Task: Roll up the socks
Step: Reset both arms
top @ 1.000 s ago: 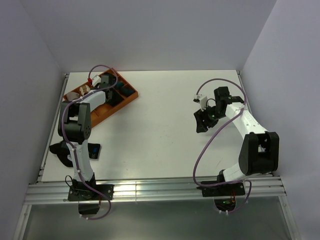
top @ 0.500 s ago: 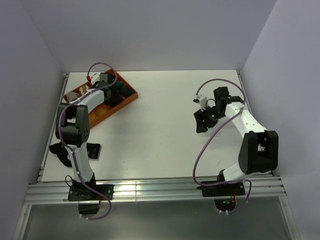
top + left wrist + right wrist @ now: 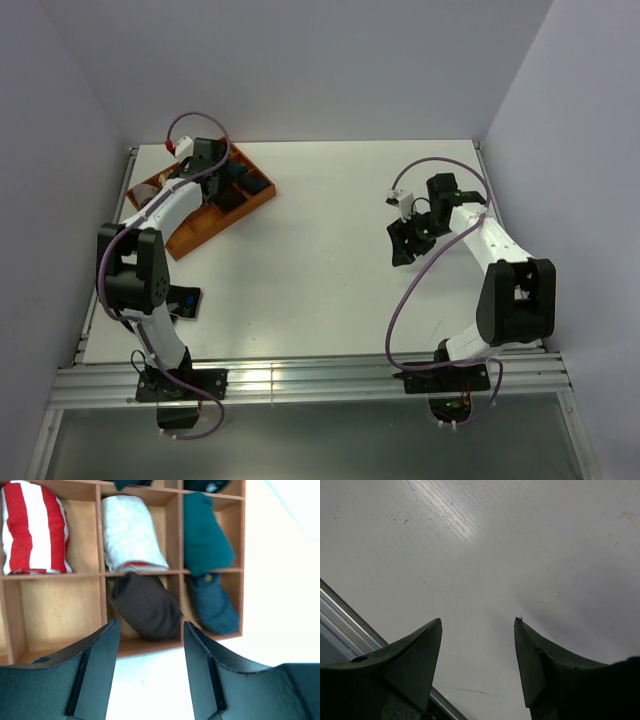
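Socks (image 3: 146,606), rolled, lie in the tray (image 3: 50,610) at twelve o'clock from my left gripper (image 3: 151,625), just sprung apart and empty, so this pair looks done.

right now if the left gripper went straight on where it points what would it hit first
Probably the dark brown sock roll in the orange tray, centred ahead of the left gripper; depth is unclear, so the tray's near wall might come first.

Orange compartmented wooden tray (image 3: 195,232): upper left of the table (image 3: 320,270).
Rolled dark brown fabric socks (image 3: 146,606): frame centre, in the tray's lower-middle compartment.
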